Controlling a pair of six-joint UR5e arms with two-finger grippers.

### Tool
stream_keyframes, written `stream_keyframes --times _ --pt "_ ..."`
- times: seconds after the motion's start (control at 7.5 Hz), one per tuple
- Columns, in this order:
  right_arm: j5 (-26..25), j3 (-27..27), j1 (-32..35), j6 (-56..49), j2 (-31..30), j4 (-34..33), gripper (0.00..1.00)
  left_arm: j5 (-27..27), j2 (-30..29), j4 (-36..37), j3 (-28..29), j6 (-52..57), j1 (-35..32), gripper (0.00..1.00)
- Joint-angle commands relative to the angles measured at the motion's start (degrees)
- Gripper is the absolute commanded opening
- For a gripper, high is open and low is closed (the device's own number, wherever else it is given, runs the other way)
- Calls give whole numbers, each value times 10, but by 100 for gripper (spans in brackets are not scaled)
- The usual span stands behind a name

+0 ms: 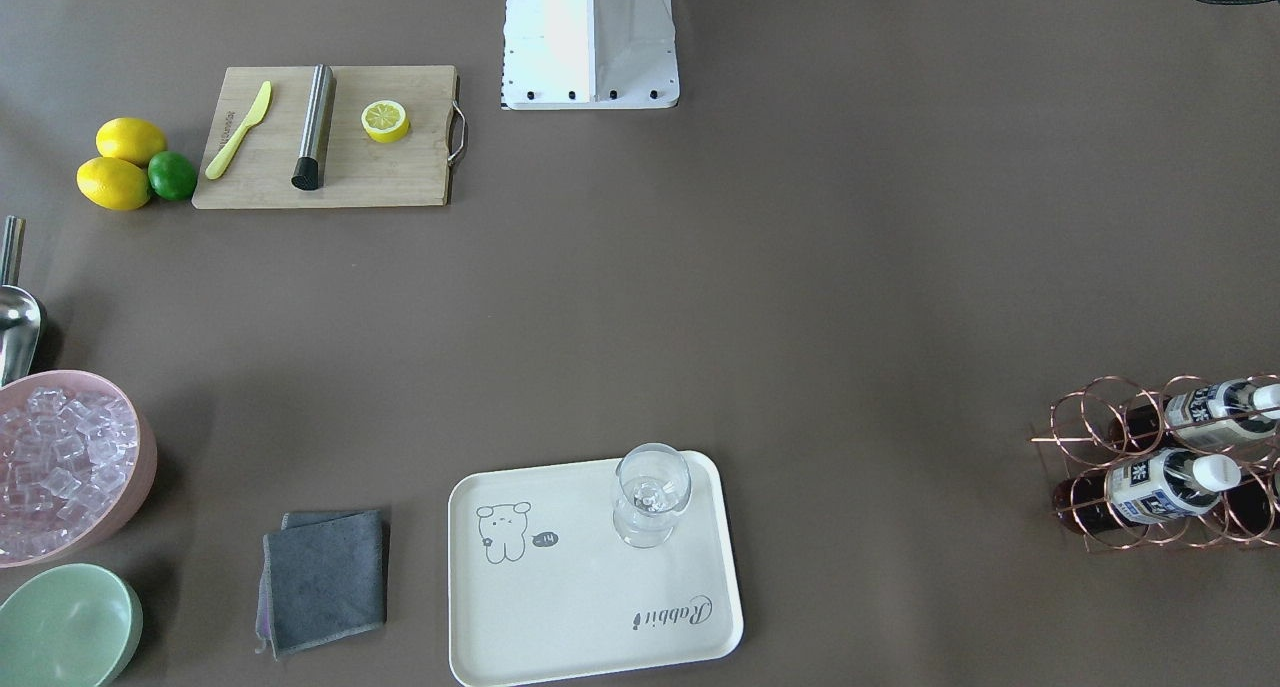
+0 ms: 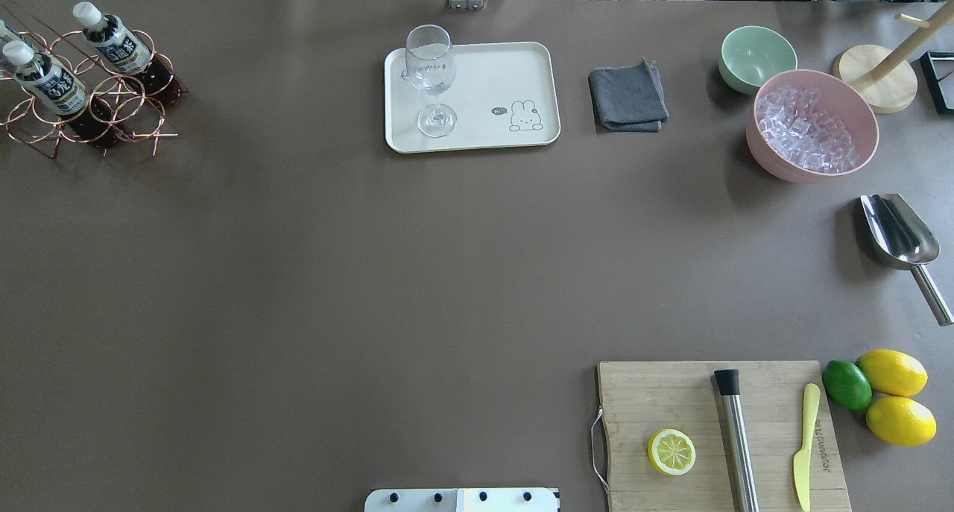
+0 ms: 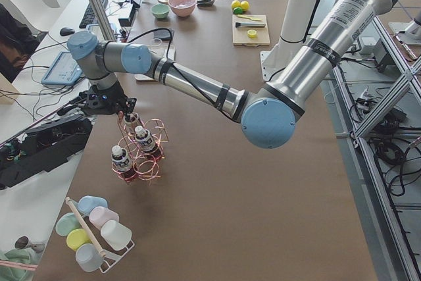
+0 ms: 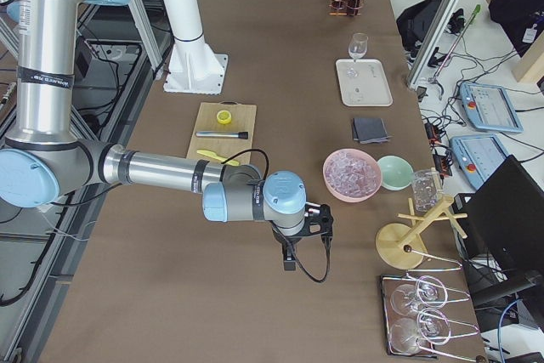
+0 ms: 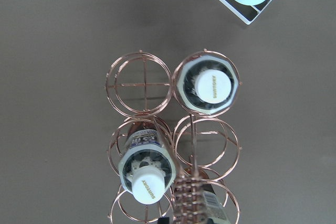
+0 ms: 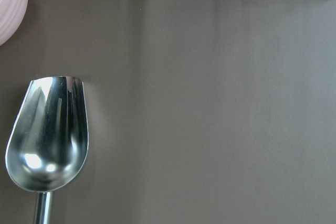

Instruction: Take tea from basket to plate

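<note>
Three tea bottles lie in the rose-gold wire basket (image 2: 112,109) at the table's far left corner. Two show in the overhead view (image 2: 112,46) (image 2: 48,83). The left wrist view looks straight down on the basket (image 5: 139,85), with white caps (image 5: 212,85) (image 5: 144,182) and a third bottle (image 5: 210,203) under the coil handle. In the exterior left view my left gripper (image 3: 125,111) hovers just above the basket; I cannot tell if it is open. The cream plate (image 2: 492,80) holds a wine glass (image 2: 432,80). My right gripper (image 4: 289,263) hangs over the scoop (image 6: 47,135); its state is unclear.
A grey cloth (image 2: 627,98), a green bowl (image 2: 756,57) and a pink bowl of ice (image 2: 812,124) stand right of the plate. A cutting board (image 2: 719,434) with a lemon half, a steel bar and a knife is near right. A mug rack (image 3: 92,231) stands beyond the basket.
</note>
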Motion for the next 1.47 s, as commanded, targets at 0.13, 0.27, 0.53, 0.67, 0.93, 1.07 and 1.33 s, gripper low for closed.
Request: stream_keyframes --times 0.13,0.27,0.53,0.67,0.93,1.07,1.33 --pt "-3 -3 0 1 -21 63 100 0 66 120 -254 0 5 0" --pt "-3 -10 0 0 -21 65 100 -9 84 167 -345 -1 13 0" --pt "-6 -41 0 -1 -20 98 100 -42 45 278 -447 -34 91 0" --pt "-6 -60 -1 0 -20 144 100 -47 -19 281 -448 -138 134 0" --pt "23 -85 -1 6 -19 262 100 -44 -110 281 -455 -280 219 0" --pt "59 -88 -1 12 -19 295 100 -46 -125 281 -467 -302 228 0" --pt "138 -89 -2 44 -18 334 100 -39 -150 277 -481 -364 315 0"
